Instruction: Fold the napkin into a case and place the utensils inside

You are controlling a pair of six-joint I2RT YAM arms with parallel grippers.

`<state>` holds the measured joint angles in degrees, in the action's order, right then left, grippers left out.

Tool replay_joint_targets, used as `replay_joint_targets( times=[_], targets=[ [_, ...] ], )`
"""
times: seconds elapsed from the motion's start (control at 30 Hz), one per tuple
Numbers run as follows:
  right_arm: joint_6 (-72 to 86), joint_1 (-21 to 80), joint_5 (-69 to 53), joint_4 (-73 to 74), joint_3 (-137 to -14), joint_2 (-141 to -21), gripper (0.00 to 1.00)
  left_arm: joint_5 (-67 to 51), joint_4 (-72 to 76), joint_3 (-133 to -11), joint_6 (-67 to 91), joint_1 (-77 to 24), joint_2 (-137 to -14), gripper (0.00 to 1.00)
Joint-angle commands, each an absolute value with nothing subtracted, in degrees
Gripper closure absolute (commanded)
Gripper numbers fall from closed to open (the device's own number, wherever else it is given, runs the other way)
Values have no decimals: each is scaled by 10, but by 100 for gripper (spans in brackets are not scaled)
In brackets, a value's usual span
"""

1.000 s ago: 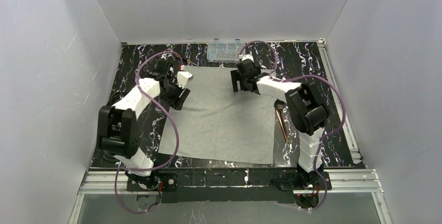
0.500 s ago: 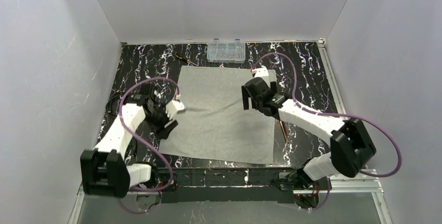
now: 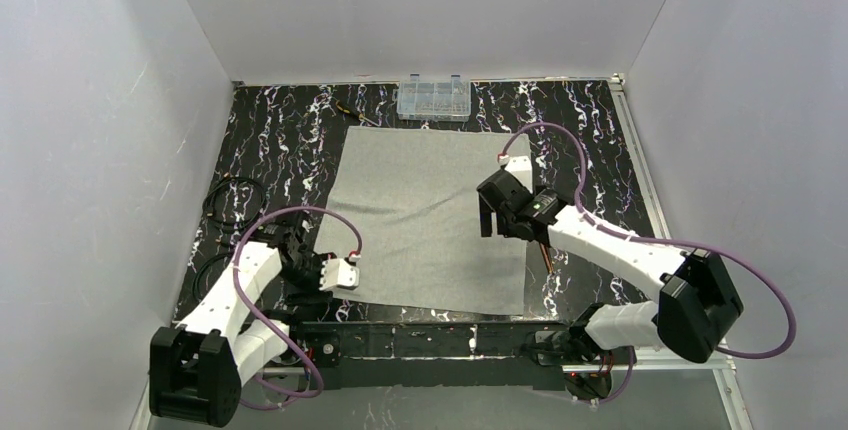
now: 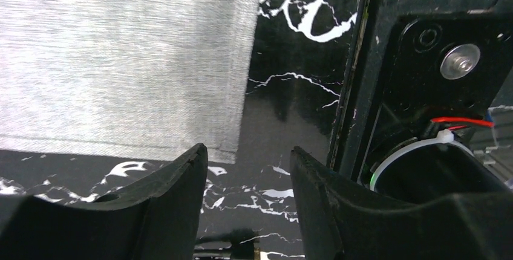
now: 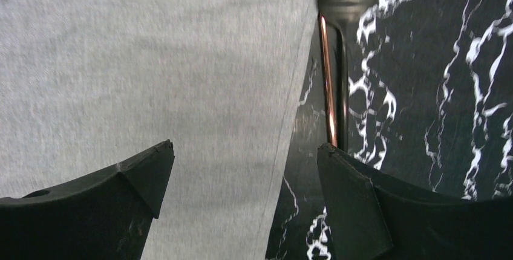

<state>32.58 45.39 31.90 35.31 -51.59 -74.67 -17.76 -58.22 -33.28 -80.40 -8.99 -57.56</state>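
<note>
At the napkin [image 3: 430, 210] corner, left arm [image 3: 238, 292] crouches low.

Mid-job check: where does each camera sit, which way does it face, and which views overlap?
Top external: above and behind the bases, looking down on the table; shows both arms, the napkin and the clear compartment box.
Left wrist: faces down past the left gripper at the napkin's near-left corner and the black base frame.
Right wrist: faces down past the right gripper at the napkin's right edge and the utensils.
Shared: all three show the napkin; top and right wrist show the utensils.
</note>
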Motion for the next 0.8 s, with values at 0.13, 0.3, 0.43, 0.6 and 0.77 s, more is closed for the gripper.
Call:
replay_joint_targets(
  times=[0.13,0.3,0.43,0.6,0.77],
  targets=[
    [450,483,261,422,-430,-678,7,-136,-499,-282,-842,-92,-587,52],
    [488,533,247,424,-398,-670,8,-152,-470,-285,-823,-92,-589,69],
    [462,575,256,393,-403,-667,5,-172,-470,-306,-797,-92,-567,100],
    [347,583,280,330,-438,-673,3,-228,-494,-392,-710,-92,-524,100],
    [240,582,245,273,-493,-685,3,-305,-502,-498,-637,-92,-481,100]
  ],
)
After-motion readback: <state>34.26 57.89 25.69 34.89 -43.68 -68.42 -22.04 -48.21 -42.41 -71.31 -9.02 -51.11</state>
